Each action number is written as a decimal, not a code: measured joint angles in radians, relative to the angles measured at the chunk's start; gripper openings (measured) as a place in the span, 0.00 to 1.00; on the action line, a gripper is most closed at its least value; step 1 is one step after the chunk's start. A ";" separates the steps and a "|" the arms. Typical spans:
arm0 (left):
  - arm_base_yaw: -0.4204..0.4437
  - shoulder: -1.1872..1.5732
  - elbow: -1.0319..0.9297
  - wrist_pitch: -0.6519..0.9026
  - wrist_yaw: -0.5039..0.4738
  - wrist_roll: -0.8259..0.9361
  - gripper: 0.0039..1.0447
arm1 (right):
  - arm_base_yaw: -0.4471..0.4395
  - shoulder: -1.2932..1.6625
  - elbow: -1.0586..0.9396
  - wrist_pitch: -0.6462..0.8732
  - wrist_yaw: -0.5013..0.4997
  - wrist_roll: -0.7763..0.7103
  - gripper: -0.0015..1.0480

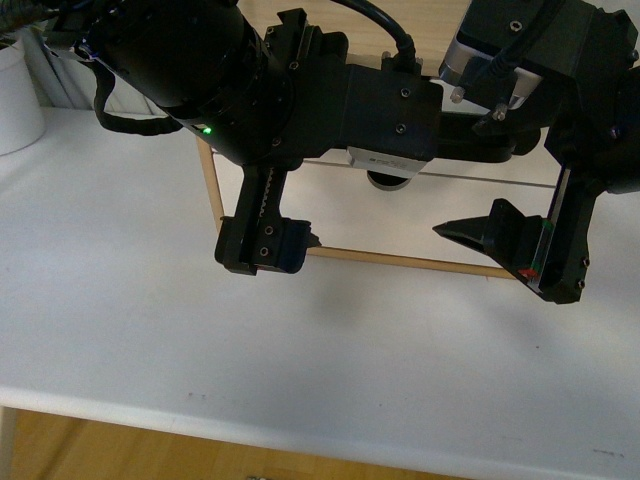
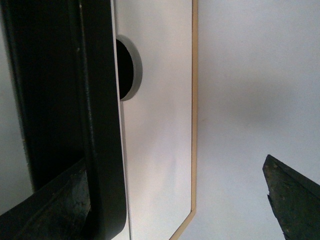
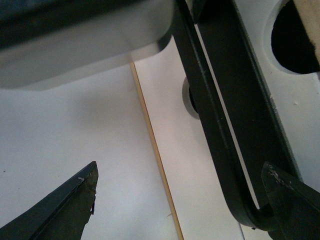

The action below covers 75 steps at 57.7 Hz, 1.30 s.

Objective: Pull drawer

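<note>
Almost gripped: the wide white-fronted drawer point(image 2: 160, 125) looks shut at twelve o'clock, in its light wood box point(image 1: 400, 260) on the white table point(image 1: 300, 350).
Its long black bar handle point(image 2: 100, 100) runs just beside the half-round notch point(image 2: 127, 70). The left gripper point(image 2: 175, 167) is spread wide, with one finger point(image 2: 45, 210) against the bar and the other well apart. The right gripper point(image 3: 180, 167) is also spread, one finger point(image 3: 295, 200) touching the bar's end toward three o'clock. I judge this the grasping step. Next, pinch the bar and draw straight back toward six o'clock. No brand or writing is legible, only a green light point(image 1: 207, 129) on the left arm.
</note>
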 joint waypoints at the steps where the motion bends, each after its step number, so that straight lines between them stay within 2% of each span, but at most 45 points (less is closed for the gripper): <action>1: 0.000 0.001 0.002 -0.002 0.000 0.000 0.95 | 0.000 0.000 0.000 0.000 0.000 0.000 0.91; 52: 0.004 0.002 0.005 -0.016 0.007 0.002 0.95 | 0.012 0.004 0.046 -0.181 -0.007 -0.115 0.91; 75: 0.006 -0.047 -0.009 -0.130 0.017 0.000 0.95 | 0.009 -0.027 0.049 -0.306 -0.050 -0.196 0.92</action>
